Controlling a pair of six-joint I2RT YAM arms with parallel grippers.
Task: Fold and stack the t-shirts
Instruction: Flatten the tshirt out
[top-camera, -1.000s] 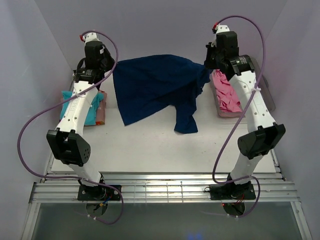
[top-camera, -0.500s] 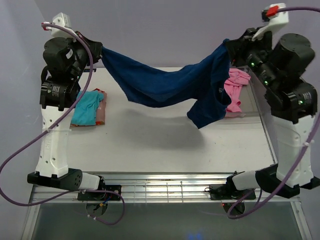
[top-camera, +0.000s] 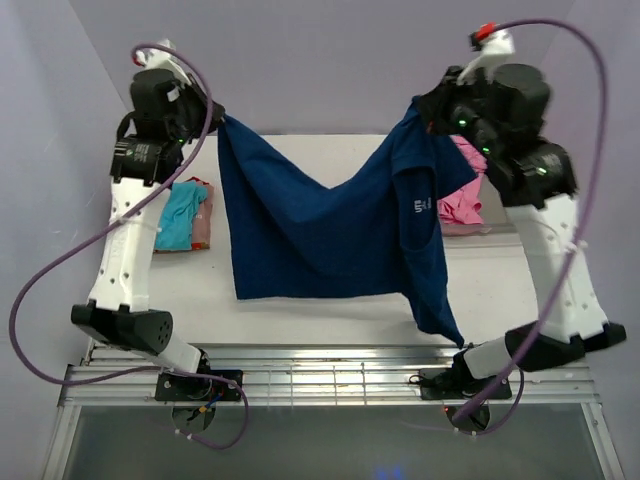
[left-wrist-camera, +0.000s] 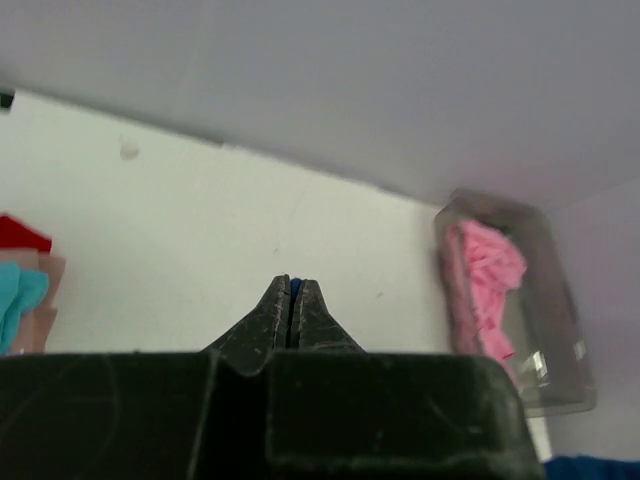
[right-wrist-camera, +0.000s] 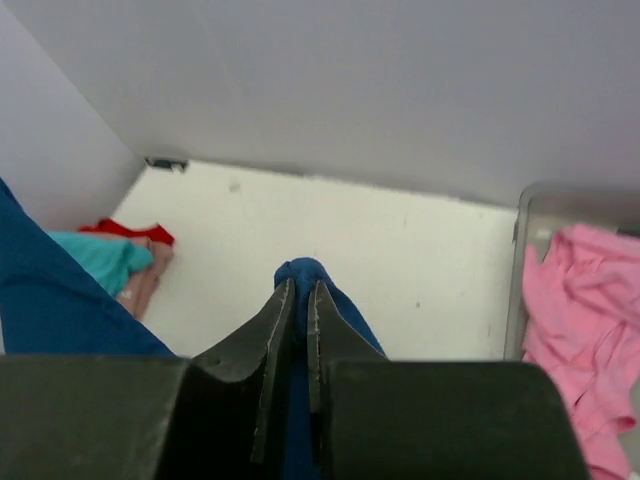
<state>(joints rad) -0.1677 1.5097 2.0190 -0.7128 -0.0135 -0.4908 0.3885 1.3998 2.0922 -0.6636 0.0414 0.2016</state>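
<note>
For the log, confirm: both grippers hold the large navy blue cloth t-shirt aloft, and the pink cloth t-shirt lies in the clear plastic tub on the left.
Not left: the pink cloth t-shirt lies in the clear plastic tub on the right; top external view shows it.

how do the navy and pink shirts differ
The navy shirt hangs spread between the left gripper and right gripper; the pink shirt lies crumpled in the clear tub. The navy shirt looks larger and bears white print; the pink shirt looks plain. Both are unfolded.
</note>
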